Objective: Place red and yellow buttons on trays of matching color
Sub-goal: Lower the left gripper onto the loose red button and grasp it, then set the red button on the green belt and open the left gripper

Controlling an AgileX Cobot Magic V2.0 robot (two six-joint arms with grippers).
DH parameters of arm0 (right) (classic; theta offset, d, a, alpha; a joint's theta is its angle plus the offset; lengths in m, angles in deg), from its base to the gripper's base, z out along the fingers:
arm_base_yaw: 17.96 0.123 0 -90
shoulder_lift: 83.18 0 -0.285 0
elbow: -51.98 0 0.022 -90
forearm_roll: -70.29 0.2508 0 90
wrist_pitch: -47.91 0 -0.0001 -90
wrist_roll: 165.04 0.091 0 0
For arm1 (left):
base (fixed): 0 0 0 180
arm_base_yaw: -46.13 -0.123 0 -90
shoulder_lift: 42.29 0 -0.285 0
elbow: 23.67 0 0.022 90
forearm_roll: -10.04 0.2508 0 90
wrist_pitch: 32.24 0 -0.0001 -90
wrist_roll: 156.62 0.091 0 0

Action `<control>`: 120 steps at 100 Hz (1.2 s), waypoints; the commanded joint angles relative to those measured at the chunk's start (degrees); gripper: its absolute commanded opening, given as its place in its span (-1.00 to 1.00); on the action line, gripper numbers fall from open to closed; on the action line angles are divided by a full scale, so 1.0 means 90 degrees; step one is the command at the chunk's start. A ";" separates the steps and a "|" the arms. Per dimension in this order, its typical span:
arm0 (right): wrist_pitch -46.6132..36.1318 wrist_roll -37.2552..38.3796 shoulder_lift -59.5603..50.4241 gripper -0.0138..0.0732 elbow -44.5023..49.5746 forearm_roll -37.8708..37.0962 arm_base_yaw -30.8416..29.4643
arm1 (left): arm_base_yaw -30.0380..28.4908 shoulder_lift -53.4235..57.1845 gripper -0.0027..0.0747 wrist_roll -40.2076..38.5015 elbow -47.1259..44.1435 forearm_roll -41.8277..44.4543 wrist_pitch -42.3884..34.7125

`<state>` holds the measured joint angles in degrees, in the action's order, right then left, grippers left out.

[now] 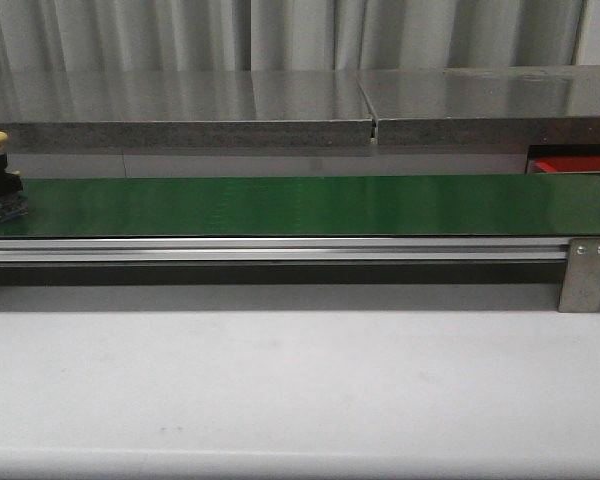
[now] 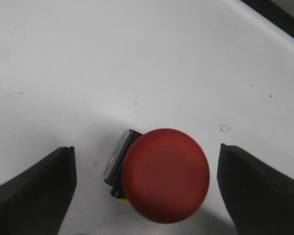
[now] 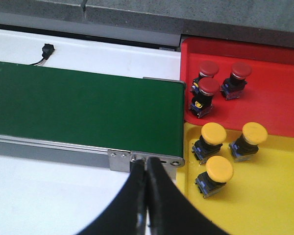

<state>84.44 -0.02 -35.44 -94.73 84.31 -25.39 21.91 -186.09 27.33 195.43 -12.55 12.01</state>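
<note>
While no writing is legible, the red mushroom-head button (image 2: 164, 174) stands upright between the wide-open left gripper (image 2: 147, 191), untouched; the right gripper (image 3: 147, 196) is closed, empty.

we see even, soft indoor light in all three views, with no hard shadows. in the front view the metal shelf (image 1: 280, 100) carries pale streaky reflections, and the white table (image 1: 300, 390) looks slightly grey and grainy. in the left wrist view the red button (image 2: 165, 175) is soft and blurred, with a faint shadow beneath. the right wrist view is sharpest, its red tray (image 3: 274, 88) and yellow tray (image 3: 264, 205) vivid.
</note>
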 commanded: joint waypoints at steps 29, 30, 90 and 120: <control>-0.0448 -0.0083 -0.0017 -0.93 -0.0161 0.0002 0.0001 | -0.0006 0.0405 -0.17 -0.0064 0.0262 -0.0293 -0.0443; -0.0448 -0.0083 -0.0017 -0.93 -0.0161 0.0002 0.0001 | -0.0006 0.0405 -0.18 -0.0064 0.0262 -0.0293 -0.0443; -0.0448 -0.0083 -0.0017 -0.93 -0.0161 0.0002 0.0001 | -0.0006 0.1218 -0.36 0.0143 0.0238 -0.0209 0.0055; -0.0447 -0.0083 -0.0017 -0.93 -0.0161 0.0002 0.0001 | 0.0195 0.2376 -0.36 0.0224 -0.0620 -0.0157 -0.0059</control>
<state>84.44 -0.02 -35.44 -94.73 84.31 -25.39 22.64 -171.69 29.04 191.15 -12.79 14.87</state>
